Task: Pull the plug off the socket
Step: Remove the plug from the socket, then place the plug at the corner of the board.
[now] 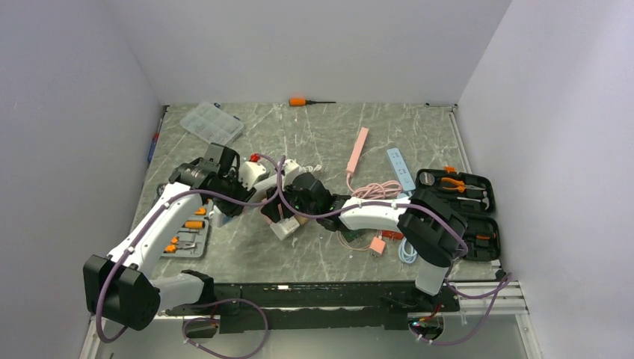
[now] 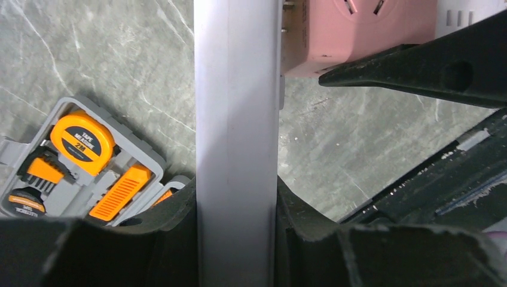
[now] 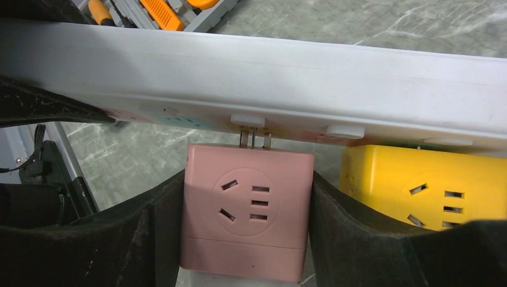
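My left pincer (image 2: 236, 191) is clamped across the power strip (image 2: 236, 149), a long, smooth white plastic bar with squared edges. In the left wrist view its long axis runs straight out between my matte black fingers (image 2: 173, 239). In the right wrist view the same bar crosses from side to side, with its outlet face turned towards my right wrist.

My right pincer (image 3: 246, 179) is closed on the pink cube plug (image 3: 248, 209), one finger against each flat side. The plug is a satin, round-cornered block with outlet slots on its near face. It stands square off the strip's face, and its metal prongs (image 3: 254, 140) show bare in the thin gap between block and strip.

A yellow cube plug (image 3: 412, 185) of the same shape sits on the strip just beside the pink one, with only my finger between them.

From above, my two arms hide most of the strip, which lies between the two pincers near the middle of the grey, white-veined marbled table top (image 1: 329, 254). Only a white end (image 1: 282, 226) shows.

A grey moulded tool tray (image 2: 149, 158) holding an orange tape measure (image 2: 82, 140) lies near the strip on its left. Bare table shows on the strip's other side. A black tool case (image 1: 486, 224) lies open well to the right, and a clear compartment box (image 1: 213, 122) sits beyond the strip towards the back wall.
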Controlling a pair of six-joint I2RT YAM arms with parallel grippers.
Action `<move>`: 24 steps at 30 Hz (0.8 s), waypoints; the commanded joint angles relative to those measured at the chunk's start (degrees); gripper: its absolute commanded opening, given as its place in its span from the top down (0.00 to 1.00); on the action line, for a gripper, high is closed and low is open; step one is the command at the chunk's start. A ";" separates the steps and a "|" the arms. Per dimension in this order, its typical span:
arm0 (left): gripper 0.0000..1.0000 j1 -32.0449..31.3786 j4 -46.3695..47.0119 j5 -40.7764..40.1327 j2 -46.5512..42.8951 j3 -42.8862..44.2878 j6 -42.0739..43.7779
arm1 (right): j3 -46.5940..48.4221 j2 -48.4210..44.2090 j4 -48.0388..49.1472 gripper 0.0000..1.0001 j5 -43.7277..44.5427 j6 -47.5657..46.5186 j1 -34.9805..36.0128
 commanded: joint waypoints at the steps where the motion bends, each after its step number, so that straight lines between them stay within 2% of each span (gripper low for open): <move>1: 1.00 0.01 17.25 -7.92 -3.11 0.67 -1.68 | -1.44 -2.78 -1.92 0.79 -2.96 1.24 0.45; 6: 1.00 -0.39 20.97 -11.93 -2.92 -1.03 -1.39 | -2.65 -3.08 -2.33 0.96 -3.95 1.94 0.53; 9: 1.00 -0.61 24.25 -13.84 -3.82 -3.20 -0.41 | -2.83 -3.56 -2.47 0.97 -3.59 1.86 1.07; 14: 1.00 -0.61 22.81 -10.00 -3.08 -3.10 -0.57 | -3.34 -3.60 -3.03 0.93 -3.67 1.01 1.35; 16: 1.00 -0.61 22.09 -6.86 -3.44 -3.00 -0.67 | -3.04 -2.81 -3.64 0.83 -4.56 0.26 1.69; 19: 1.00 -0.61 21.46 -3.40 -4.10 -3.13 -0.21 | -2.88 -2.11 -6.03 0.50 -5.64 -1.09 2.18; 23: 1.00 -0.61 21.72 -0.91 -5.41 -4.02 1.00 | -5.29 -6.22 -9.05 0.09 -5.19 -1.80 2.15; 24: 1.00 -0.61 21.90 -0.18 -5.63 -4.25 1.30 | -5.42 -7.65 -10.39 0.02 -4.67 -2.06 1.98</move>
